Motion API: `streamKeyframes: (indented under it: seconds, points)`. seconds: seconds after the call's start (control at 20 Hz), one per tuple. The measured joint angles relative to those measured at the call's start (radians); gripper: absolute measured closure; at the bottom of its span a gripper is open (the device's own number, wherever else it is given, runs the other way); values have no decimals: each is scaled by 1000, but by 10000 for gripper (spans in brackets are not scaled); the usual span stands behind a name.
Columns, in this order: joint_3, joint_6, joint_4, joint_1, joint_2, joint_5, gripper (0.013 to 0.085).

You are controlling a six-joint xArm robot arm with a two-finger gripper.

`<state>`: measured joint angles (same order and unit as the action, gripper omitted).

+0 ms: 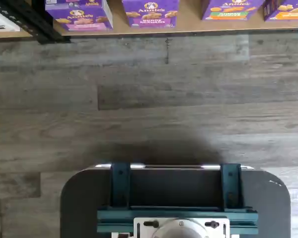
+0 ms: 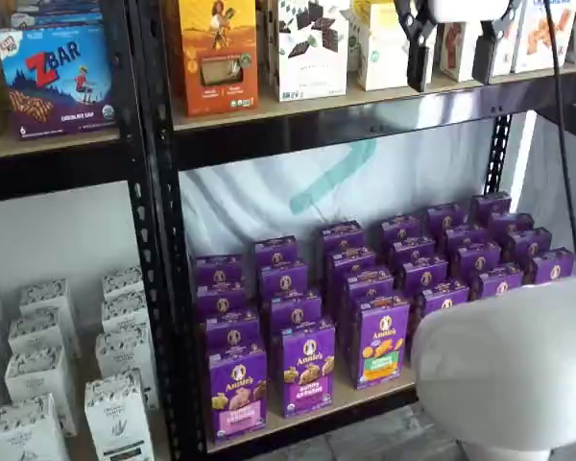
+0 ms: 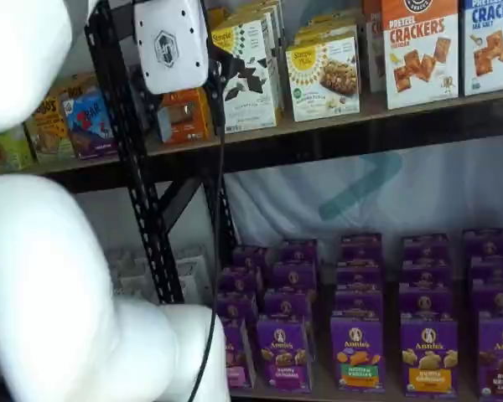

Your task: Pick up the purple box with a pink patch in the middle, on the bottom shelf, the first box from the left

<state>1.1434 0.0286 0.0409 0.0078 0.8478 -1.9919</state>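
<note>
Even indoor light, soft shadow on floor (image 1: 154, 148), mild blur

white pincer (image 3: 203, 84) high above purple box (image 3: 234, 356)

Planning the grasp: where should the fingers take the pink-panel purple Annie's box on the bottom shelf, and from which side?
Take the purple box by its two narrow side faces near the top, coming from the open front of the bottom shelf. It stands upright in the front row with more cartons right behind it. The neighbouring carton is close, so clearance on that side looks tight. The gripper hangs at the upper shelf, fingers apart.
</note>
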Motion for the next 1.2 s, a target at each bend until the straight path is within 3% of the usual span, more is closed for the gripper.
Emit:
streamKeyframes:
  seconds: [0.45, 0.6, 0.75, 1.2]
  points:
    - [-19, 1, 11, -3, 13, 31, 130]
    - [-36, 17, -4, 21, 17, 46, 130]
    - [-76, 53, -40, 70, 27, 83, 130]
    - [-230, 97, -59, 115, 58, 204, 130]
